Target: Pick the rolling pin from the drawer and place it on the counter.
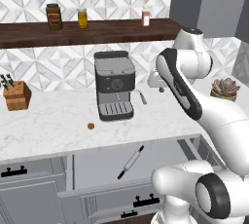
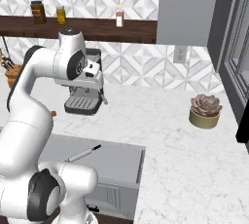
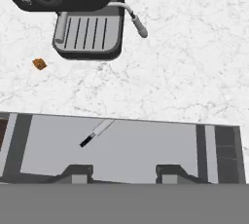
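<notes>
Hand view: our gripper (image 3: 118, 173) spread wide, empty; rolling pin (image 3: 97, 133) ahead-left below in open drawer (image 3: 146, 150). Grasp, lift, counter (image 3: 194, 72) placement remain.

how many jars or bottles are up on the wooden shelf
3, all on the dark wooden shelf: a dark jar at the left, a yellow jar just right of it, and a small pale bottle far right. None looks hidden.

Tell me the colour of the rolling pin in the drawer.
Light grey-white, with dark handles; the rolling pin shows best in the left base view.
</notes>
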